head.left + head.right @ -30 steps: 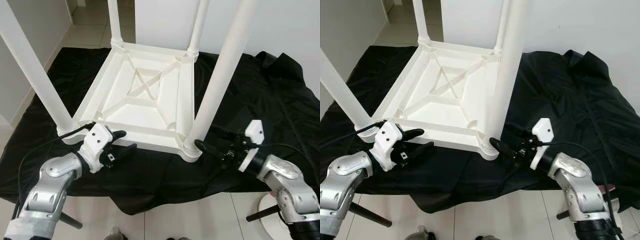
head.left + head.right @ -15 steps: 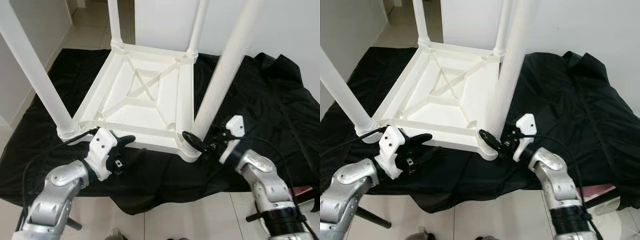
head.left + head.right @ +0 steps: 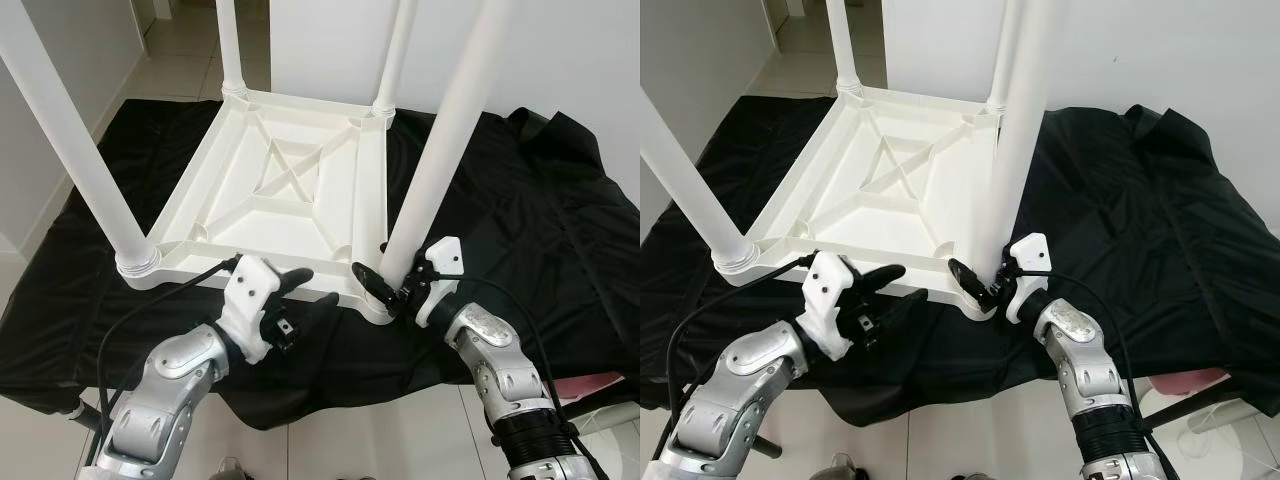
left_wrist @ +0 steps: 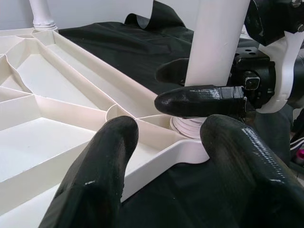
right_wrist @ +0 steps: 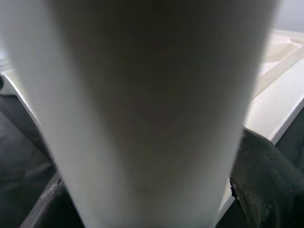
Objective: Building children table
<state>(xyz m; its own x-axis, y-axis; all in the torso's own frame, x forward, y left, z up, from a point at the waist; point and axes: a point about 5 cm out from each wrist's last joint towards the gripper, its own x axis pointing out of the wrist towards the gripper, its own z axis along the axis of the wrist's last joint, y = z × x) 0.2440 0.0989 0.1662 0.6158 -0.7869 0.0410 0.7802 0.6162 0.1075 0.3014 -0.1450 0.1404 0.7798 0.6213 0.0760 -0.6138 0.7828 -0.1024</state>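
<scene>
We see a white plastic children's table lying upside down on a black cloth that covers the bench, w/ its ribbed underside facing up and four white legs standing upright from the corners. The near-right leg sits in its corner socket at the table's front edge, a ribbed collar at its base. Our right gripper is at the foot of that leg, fingers spread either side of it just above the collar (one black finger crosses in front of the leg, the other shows behind it); whether the pads actually press on the leg we can't tell. In the right wrist view the leg is very close and blurred, w/ a dark finger beside it. Our left gripper hovers just off the table's front rim, between the two near legs, fingers apart and holding nothing; the tips point toward the near-right corner. In the left wrist view its two black fingers frame that corner, the rim and the inner ribs. The near-left leg stands at the front left corner, and the two far legs rise at the back by the white wall. Pale floor tiles show beyond the cloth at far left.
</scene>
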